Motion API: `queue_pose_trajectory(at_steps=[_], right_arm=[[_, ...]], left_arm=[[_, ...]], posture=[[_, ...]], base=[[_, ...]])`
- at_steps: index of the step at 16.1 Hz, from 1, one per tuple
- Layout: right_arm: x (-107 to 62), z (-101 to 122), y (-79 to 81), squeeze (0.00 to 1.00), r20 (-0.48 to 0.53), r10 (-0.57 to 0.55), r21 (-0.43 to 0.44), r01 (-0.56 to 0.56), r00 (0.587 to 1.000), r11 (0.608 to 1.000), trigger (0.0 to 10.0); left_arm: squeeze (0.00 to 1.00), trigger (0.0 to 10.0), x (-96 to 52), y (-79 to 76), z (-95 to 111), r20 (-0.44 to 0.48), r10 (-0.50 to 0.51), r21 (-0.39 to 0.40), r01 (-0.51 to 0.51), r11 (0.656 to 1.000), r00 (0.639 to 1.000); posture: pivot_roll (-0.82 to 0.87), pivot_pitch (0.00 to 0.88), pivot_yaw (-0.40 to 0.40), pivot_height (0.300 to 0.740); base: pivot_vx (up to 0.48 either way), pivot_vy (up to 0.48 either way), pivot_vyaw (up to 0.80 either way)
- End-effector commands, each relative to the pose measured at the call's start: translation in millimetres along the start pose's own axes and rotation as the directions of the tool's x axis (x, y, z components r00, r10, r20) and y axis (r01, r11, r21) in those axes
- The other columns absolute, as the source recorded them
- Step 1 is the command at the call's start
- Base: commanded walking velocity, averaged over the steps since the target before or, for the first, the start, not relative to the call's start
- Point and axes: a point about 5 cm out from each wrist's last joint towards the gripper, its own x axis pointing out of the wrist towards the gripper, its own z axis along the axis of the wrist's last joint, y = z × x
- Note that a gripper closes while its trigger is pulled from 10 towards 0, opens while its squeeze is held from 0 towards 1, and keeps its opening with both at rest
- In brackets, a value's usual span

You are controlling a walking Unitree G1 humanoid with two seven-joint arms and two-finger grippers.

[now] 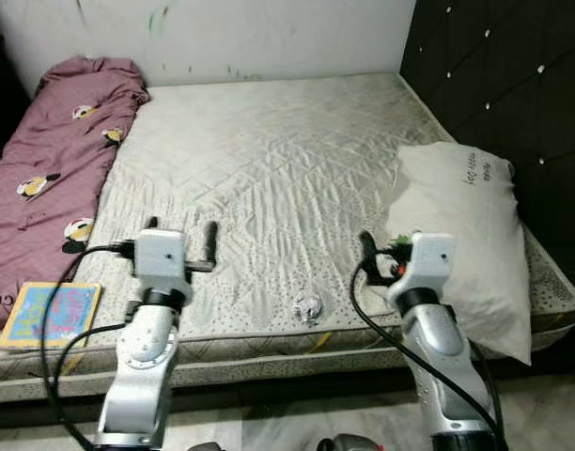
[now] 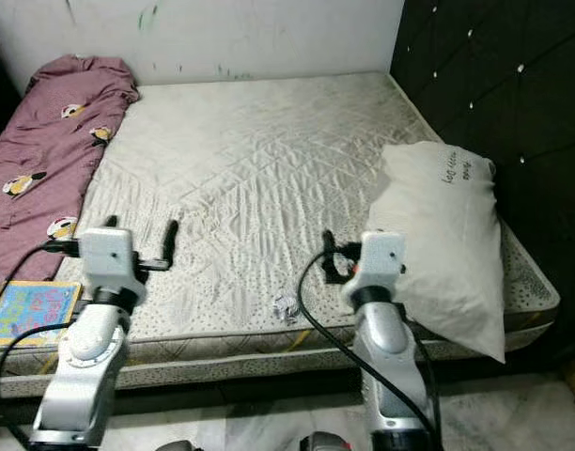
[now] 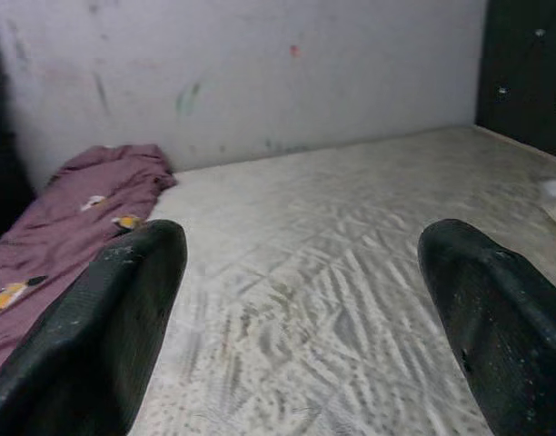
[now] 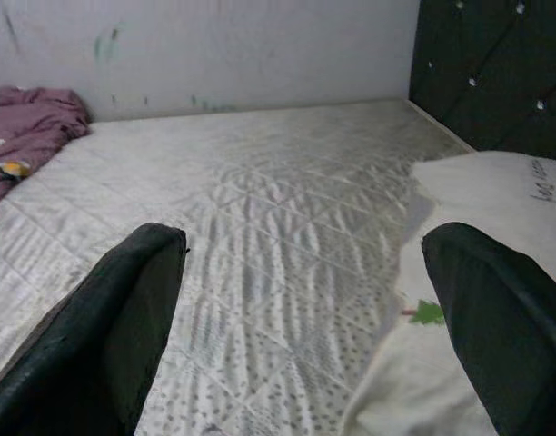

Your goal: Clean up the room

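Observation:
A small crumpled paper ball (image 1: 307, 305) lies near the front edge of the bare quilted mattress (image 1: 269, 160). Between my two arms it sits closer to the right one. A colourful book (image 1: 51, 314) rests on the mattress's front left corner, beside a maroon blanket (image 1: 53, 160) that runs along the left side. My left gripper (image 1: 182, 235) hovers open over the front left of the mattress, holding nothing. My right gripper (image 4: 305, 241) is open too, empty, just left of a white pillow (image 1: 475, 235).
A dark tufted headboard (image 1: 513, 85) lines the right side and a marked white wall (image 1: 222, 38) the far end. The pillow overhangs the front right corner. Pale floor (image 1: 269, 427) shows below the mattress edge.

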Motion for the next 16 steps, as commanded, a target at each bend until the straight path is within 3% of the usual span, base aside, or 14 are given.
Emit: queue_pose_trajectory(at_steps=[1,6,9,11,16], right_arm=[[3.2,4.4,5.7,0.0,0.013,0.024,0.003,-0.024,1.0,1.0,10.0],[9.2,2.3,8.4,0.0,0.004,0.043,0.034,-0.044,0.999,0.998,10.0],[10.1,1.7,12.4,0.0,-0.007,0.088,-0.001,-0.088,0.996,0.996,10.0],[10.7,1.9,11.7,0.0,-0.006,0.073,0.019,-0.073,0.997,0.997,10.0],[10.7,2.4,6.2,0.0,-0.006,0.054,0.018,-0.054,0.999,0.998,10.0]], left_arm=[[0.0,10.0,-2.9,7.0,0.7,0.0,0.029,0.016,-0.029,0.999,1.0],[0.0,10.0,-12.9,12.9,-4.7,-0.024,0.066,0.01,-0.066,0.998,0.998],[0.0,10.0,-15.6,13.2,-4.4,-0.028,0.079,0.002,-0.079,0.997,0.997],[0.0,10.0,-16.6,12.7,-4.0,-0.028,0.081,0.001,-0.081,0.997,0.996],[0.0,10.0,-19.7,14.2,-5.7,-0.035,0.097,-0.001,-0.097,0.995,0.995]], posture=[[-0.03,0.048,0.022,0.74],[0.0,0.037,-0.013,0.74],[0.0,0.045,-0.029,0.74],[0.0,0.048,-0.034,0.74],[0.0,0.046,-0.048,0.74]], base=[[0.0,0.0,0.0],[0.0,0.0,0.0],[0.0,0.0,0.27],[0.0,0.0,0.64],[0.0,0.0,0.0]])
